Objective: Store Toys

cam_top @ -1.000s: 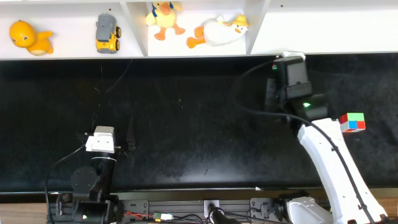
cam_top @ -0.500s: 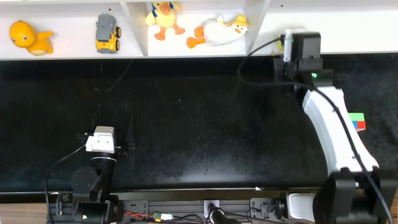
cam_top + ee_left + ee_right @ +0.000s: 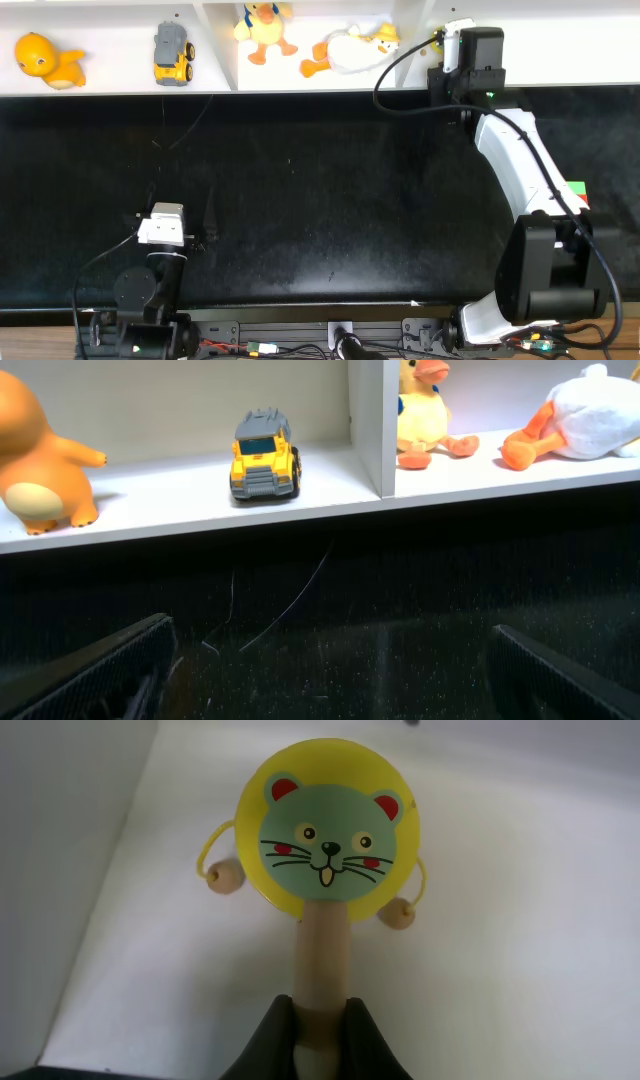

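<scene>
Rattle drum [image 3: 322, 840], cat face up, sticks out straight ahead of the right gripper [image 3: 322, 1035], whose fingers pinch its wooden handle above the white shelf [image 3: 520, 950] floor. Black table [image 3: 400, 560] stretches beneath and ahead of the left gripper [image 3: 330, 670], its fingers spread wide and holding nothing. Beyond that gripper, on the shelf: white goose plush [image 3: 590, 425], orange figure [image 3: 40, 460], yellow duck [image 3: 425, 410], toy truck [image 3: 264, 453].

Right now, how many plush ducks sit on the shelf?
2: a yellow duck and a white duck, side by side in the middle compartment; others may be hidden.
</scene>
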Controlling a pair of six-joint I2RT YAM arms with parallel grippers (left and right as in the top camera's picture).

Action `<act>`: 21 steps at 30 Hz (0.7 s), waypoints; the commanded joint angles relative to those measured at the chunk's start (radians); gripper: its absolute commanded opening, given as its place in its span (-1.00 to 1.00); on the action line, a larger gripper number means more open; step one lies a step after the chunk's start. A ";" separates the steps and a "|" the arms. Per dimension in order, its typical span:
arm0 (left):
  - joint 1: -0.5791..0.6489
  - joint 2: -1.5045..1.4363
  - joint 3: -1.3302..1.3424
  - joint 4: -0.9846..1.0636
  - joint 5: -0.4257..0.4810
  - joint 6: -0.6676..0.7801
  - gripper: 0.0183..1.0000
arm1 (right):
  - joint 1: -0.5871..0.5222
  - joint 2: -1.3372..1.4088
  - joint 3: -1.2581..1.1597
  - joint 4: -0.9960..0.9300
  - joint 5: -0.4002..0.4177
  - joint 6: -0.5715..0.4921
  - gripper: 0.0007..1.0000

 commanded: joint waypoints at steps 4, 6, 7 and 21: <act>-0.007 -0.009 -0.003 -0.002 -0.002 0.016 1.00 | -0.004 0.021 0.027 0.069 -0.024 0.003 -0.92; -0.007 -0.009 -0.003 -0.002 -0.002 0.016 1.00 | -0.004 0.029 0.027 0.071 -0.030 0.003 -0.92; -0.007 -0.009 -0.003 -0.002 -0.002 0.016 1.00 | -0.004 0.032 0.027 0.071 -0.035 0.003 -0.91; -0.007 -0.009 -0.003 -0.002 -0.002 0.016 1.00 | -0.004 0.018 0.027 0.058 -0.039 0.003 1.00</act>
